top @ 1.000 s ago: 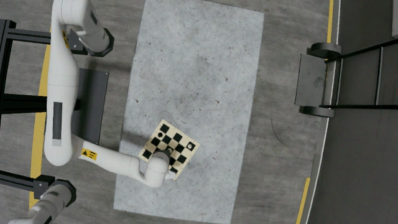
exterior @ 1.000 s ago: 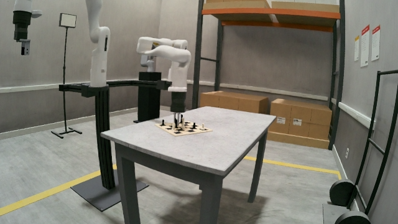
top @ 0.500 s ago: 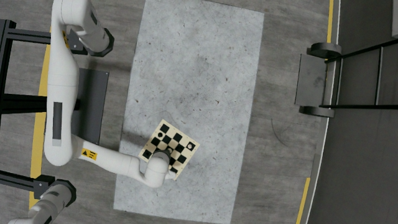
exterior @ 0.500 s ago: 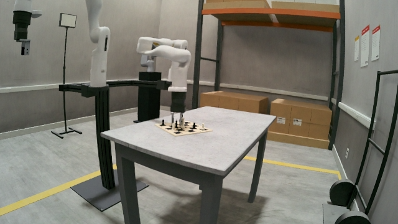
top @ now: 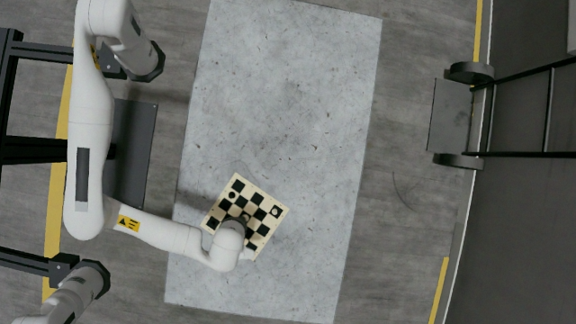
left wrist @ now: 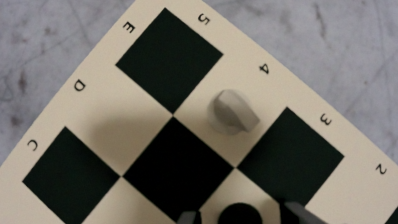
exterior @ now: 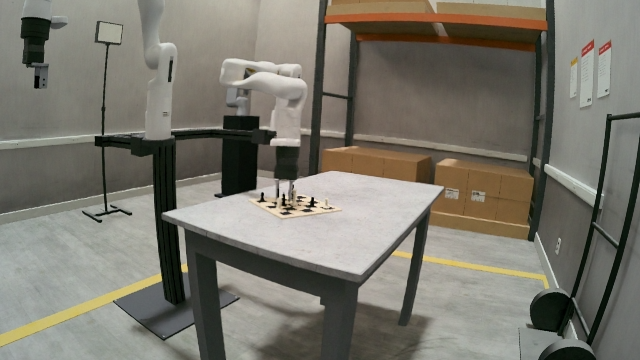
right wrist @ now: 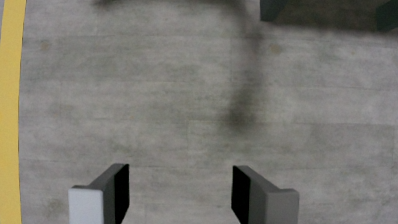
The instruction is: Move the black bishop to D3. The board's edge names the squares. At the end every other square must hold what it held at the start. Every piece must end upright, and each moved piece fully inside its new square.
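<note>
Black bishop [exterior: 283, 200] [left wrist: 240, 215] is on D3, upright AFAICT, base out of view, so can't confirm it's fully inside the sq. Left hand [top: 236, 224] [exterior: 284, 192] [left wrist: 243, 216] is approx. two-thirds open, holding nothing; the bishop's head sits between the fingertips, w/ a gap either side. Best now: finish the release, then lift straight up, slow, no twist or sideways drift, esp. re: the white piece [exterior: 294, 192] [left wrist: 232, 112] on E4. Bishop should stay centred btwn. the fingers till they're above its head.

The chessboard [top: 247, 193] [exterior: 300, 215] [left wrist: 100, 100], bearing chess pieces [top: 275, 211] [exterior: 312, 202] [left wrist: 230, 112], lies on the table [top: 288, 112] [exterior: 320, 245].
</note>
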Controlling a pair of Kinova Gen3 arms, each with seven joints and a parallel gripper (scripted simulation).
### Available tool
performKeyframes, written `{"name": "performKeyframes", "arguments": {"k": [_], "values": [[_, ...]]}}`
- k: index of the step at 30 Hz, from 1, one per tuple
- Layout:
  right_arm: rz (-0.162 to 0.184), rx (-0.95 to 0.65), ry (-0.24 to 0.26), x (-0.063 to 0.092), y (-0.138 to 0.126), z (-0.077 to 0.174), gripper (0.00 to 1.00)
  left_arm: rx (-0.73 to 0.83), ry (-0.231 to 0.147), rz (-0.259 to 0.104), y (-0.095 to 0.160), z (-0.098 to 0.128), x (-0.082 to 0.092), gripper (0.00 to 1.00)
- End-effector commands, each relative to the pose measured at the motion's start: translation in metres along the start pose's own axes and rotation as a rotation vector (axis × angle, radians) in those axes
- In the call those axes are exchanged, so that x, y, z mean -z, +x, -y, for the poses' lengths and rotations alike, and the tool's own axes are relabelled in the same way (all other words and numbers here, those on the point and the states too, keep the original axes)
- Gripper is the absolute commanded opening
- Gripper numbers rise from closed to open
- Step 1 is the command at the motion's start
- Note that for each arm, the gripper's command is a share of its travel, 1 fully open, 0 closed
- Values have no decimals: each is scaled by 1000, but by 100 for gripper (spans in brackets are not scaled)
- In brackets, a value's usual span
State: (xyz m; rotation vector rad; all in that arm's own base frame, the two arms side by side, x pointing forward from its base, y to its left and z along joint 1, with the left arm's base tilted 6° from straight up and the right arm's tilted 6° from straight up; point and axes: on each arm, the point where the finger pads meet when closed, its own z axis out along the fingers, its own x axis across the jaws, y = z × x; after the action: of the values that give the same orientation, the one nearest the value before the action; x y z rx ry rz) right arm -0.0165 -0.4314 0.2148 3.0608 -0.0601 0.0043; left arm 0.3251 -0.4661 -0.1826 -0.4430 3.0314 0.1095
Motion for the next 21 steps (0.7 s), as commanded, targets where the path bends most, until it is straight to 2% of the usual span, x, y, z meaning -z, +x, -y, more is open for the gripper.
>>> {"name": "performKeyframes", "arguments": {"k": [1, 5, 7, 16, 21], "values": [[0, 0, -2, 1, 0, -1, 100, 0, 2, 0, 0, 1, 8, 73], [0, 0, -2, 1, 0, -1, 100, 0, 2, 0, 0, 1, 26, 73], [0, 0, -2, 1, 0, -1, 100, 0, 2, 0, 0, 1, 26, 73], [0, 0, -2, 1, 0, -1, 100, 0, 2, 0, 0, 1, 73, 73], [0, 0, -2, 1, 0, -1, 100, 0, 2, 0, 0, 1, 86, 73]]}}
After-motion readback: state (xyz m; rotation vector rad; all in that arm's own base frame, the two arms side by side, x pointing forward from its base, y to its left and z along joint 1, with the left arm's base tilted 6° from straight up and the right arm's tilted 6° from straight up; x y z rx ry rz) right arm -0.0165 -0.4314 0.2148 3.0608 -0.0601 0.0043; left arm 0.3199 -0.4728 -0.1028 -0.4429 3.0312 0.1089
